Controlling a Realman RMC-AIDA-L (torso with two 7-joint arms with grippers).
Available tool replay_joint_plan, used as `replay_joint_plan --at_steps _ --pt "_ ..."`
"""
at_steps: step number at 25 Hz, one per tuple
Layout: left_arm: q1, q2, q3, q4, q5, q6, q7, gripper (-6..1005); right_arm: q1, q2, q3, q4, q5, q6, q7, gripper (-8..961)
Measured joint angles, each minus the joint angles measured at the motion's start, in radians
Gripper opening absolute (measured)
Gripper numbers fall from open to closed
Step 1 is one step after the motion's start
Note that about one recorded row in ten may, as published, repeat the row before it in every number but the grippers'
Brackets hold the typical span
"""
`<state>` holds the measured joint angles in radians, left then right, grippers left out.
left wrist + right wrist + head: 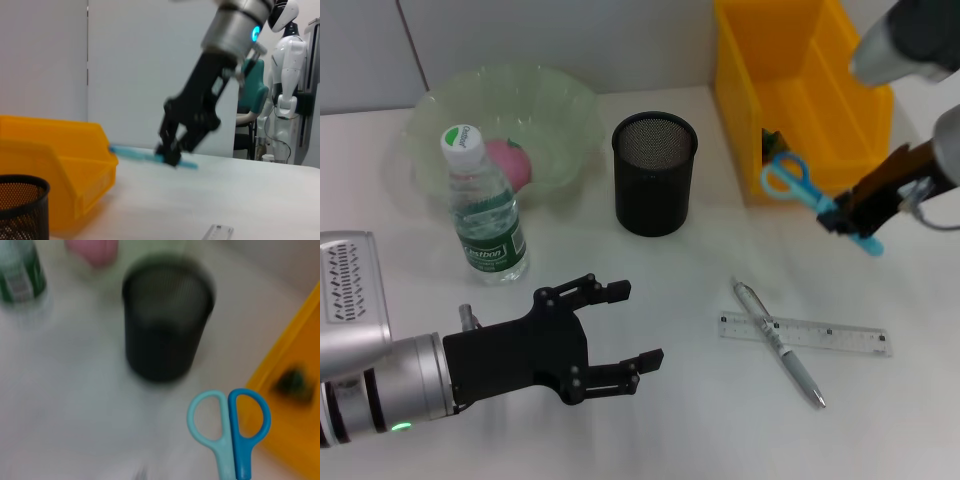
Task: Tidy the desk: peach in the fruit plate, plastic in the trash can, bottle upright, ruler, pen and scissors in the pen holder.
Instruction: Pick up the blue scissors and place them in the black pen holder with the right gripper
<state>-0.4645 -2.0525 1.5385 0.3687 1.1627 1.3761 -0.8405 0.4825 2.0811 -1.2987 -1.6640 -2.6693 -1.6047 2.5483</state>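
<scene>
Right gripper (847, 217) clamps the scissors (798, 185) by the blades; swing them toward ten o'clock, over the holder (655, 172), handles up.

Bright, even overhead lighting; white counter (650, 420) nearly washed out, shadows soft and short. Faint shadow under left gripper (620, 330) and beside pen holder (655, 172). Head view mostly sharp, slight motion smear on right gripper (840, 222) and scissors (800, 185). Mild glare on bottle (485, 215) and the translucent fruit plate (570, 110). Left wrist view: right arm and scissors blurred, background sharper. Right wrist view heavily blurred overall; only the scissor handles near-focus, yellow bin (300, 390) soft.
</scene>
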Motion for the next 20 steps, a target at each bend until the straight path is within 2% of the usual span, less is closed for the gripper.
replay_joint_plan --at_steps 3,6,20 --pt "0.001 0.0 0.0 0.004 0.0 0.0 0.0 849 -0.032 0.0 0.054 -0.08 0.09 0.037 -0.008 212" --pt "0.001 -0.001 0.0 0.005 0.0 0.0 0.001 849 -0.041 -0.002 0.068 -0.083 0.161 0.112 -0.035 212" --pt "-0.005 -0.003 0.005 0.008 0.0 0.0 0.004 849 -0.022 0.0 -0.151 0.102 0.195 0.616 -0.1 212"
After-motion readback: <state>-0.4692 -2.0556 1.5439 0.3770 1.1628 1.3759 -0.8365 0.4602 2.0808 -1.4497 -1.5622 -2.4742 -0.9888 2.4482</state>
